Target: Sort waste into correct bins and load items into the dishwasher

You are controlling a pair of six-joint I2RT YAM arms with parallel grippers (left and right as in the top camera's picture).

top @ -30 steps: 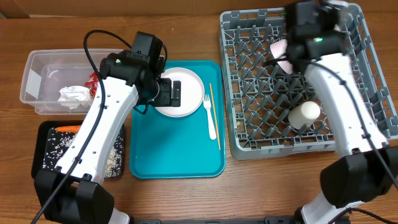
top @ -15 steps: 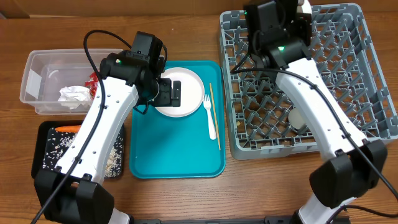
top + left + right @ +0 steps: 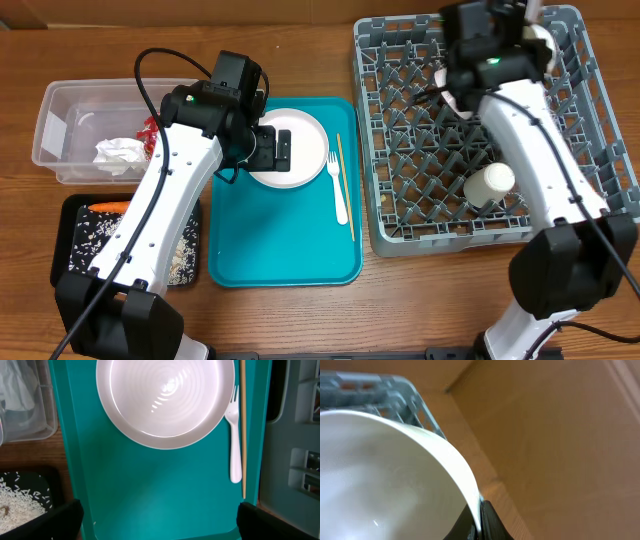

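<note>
A round white plate point(image 3: 290, 147) lies at the back of the teal tray point(image 3: 270, 235), with a white fork point(image 3: 337, 187) and a thin wooden stick point(image 3: 344, 183) to its right; all show in the left wrist view: plate point(image 3: 165, 400), fork point(image 3: 235, 435), stick point(image 3: 243, 425). My left gripper point(image 3: 272, 149) hovers open over the plate's left side, its fingers spread wide point(image 3: 160, 517). My right gripper point(image 3: 481, 520) is shut on the rim of a white bowl point(image 3: 385, 480), held over the back of the grey dish rack point(image 3: 400, 130). A small white cup point(image 3: 489, 183) stands in the rack.
The clear tub point(image 3: 60, 125) at the left holds a white napkin point(image 3: 120, 153) and a red wrapper point(image 3: 150, 128). The black tray point(image 3: 75, 215) below it holds a carrot point(image 3: 105, 207) and rice scraps point(image 3: 100, 235). Bare wooden table point(image 3: 450, 300) lies in front.
My right arm swung left over the rack's back-left corner half a second ago and is now back toward the rack's back middle. My left arm has not moved.
</note>
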